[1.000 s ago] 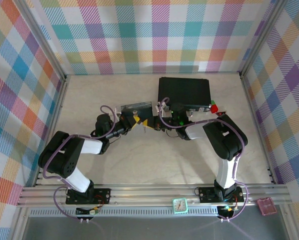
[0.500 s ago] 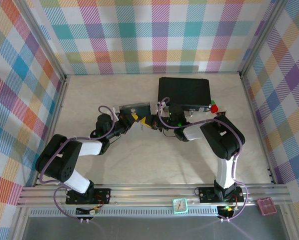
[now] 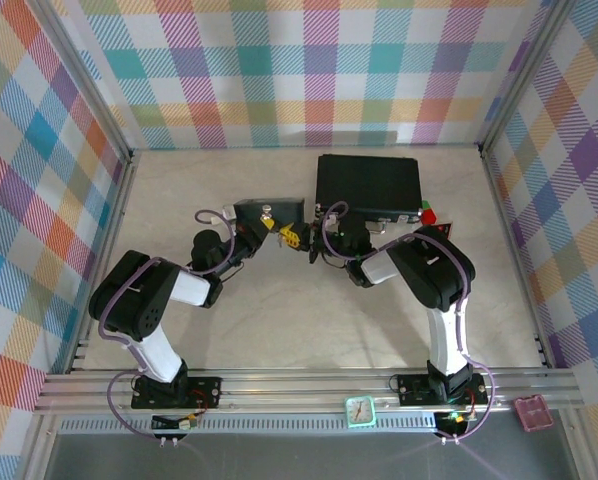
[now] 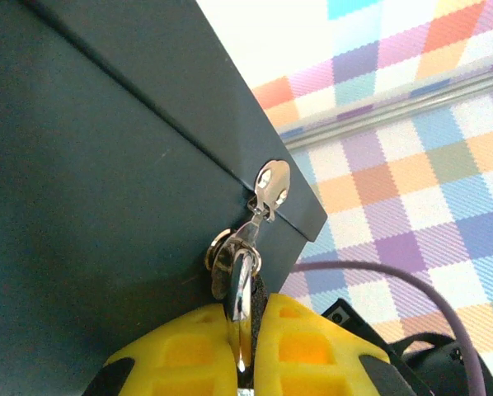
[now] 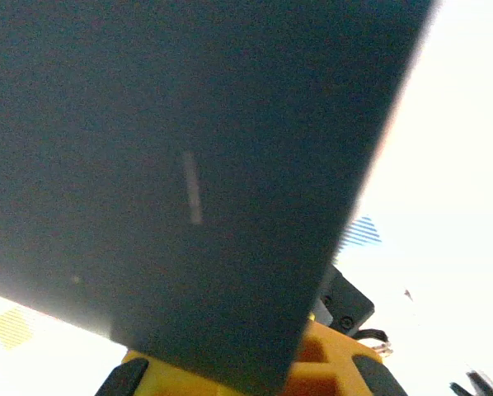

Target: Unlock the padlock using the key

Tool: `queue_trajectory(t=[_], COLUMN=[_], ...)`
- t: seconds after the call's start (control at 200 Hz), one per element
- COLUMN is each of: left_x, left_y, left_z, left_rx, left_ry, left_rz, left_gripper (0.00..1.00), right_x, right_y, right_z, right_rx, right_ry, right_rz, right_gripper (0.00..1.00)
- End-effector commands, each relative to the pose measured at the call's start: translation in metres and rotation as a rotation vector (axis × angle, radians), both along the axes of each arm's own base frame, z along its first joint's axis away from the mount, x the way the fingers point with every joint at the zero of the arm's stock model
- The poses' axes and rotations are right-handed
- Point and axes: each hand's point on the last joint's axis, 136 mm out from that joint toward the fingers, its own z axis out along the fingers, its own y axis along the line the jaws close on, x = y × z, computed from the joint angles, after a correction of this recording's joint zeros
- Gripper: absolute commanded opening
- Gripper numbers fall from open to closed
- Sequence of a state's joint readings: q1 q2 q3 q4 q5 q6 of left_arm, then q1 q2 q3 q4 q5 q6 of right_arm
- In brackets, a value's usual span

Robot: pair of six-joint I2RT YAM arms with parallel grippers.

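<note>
Left tool (image 4: 245, 312) was pinched on the padlock (image 4: 228, 254) hanging on the dark box's (image 4: 106, 165) edge, couldn't tell the right tool's (image 3: 297, 238) grip, so I'd guess the turning was yet to do.

Polished shiny metal padlock shackle, matt smooth dark box (image 4: 82, 206) — left tool (image 4: 248, 318) yellow plastic

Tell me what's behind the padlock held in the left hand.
Behind the padlock, pinched in the left hand, stands a dark box wall with a small silver tab on its edge. The padlock's shackle loops through a silvery round fitting.
</note>
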State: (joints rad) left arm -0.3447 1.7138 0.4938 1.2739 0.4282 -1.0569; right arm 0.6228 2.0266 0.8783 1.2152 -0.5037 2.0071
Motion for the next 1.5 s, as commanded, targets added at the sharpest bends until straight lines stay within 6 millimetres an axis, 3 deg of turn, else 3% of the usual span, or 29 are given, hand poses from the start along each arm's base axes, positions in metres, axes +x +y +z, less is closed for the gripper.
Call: queue_trajectory(t=[0.0, 0.25, 0.545, 0.715, 0.84, 0.99, 1.185, 1.305, 1.415, 1.495], left_x=[-0.045, -0.046, -0.042, -0.029, -0.020, -0.014, -0.011, -0.011, -0.015, -0.018], left_y=[-0.052, -0.048, -0.044, -0.039, -0.034, -0.027, -0.017, -0.013, -0.009, -0.006], left_z=[0.034, 0.017, 0.019, 0.022, 0.025, 0.023, 0.019, 0.012, 0.001, -0.009], left_rx=[-0.012, 0.050, 0.062, 0.037, 0.019, 0.014, 0.023, 0.059, 0.092, 0.120], left_ry=[-0.158, -0.180, -0.200, -0.173, -0.153, -0.129, -0.107, -0.082, -0.045, -0.004], left_rz=[-0.309, -0.295, -0.261, -0.207, -0.155, -0.093, -0.024, -0.007, 0.005, 0.008], left_gripper=[0.00, 0.00, 0.00, 0.00, 0.00, 0.00, 0.00, 0.00, 0.00, 0.00], right_x=[-0.026, -0.043, -0.048, -0.034, -0.023, -0.019, -0.028, -0.037, -0.048, -0.054], right_y=[0.040, 0.061, 0.073, 0.057, 0.039, 0.027, 0.018, -0.005, -0.029, -0.042], right_z=[0.086, 0.089, 0.098, 0.059, 0.019, -0.011, -0.044, -0.064, -0.081, -0.083], right_rx=[0.289, 0.356, 0.384, 0.210, -0.005, -0.132, -0.259, -0.412, -0.654, -0.785], right_ry=[0.065, 0.183, 0.178, 0.025, -0.088, -0.183, -0.266, -0.317, -0.420, -0.477], right_rz=[0.103, 0.044, 0.042, 0.039, 0.037, 0.041, 0.073, 0.075, 0.137, 0.184], right_gripper=[0.00, 0.00, 0.00, 0.01, 0.10, 0.20, 0.34, 0.36, 0.39, 0.41])
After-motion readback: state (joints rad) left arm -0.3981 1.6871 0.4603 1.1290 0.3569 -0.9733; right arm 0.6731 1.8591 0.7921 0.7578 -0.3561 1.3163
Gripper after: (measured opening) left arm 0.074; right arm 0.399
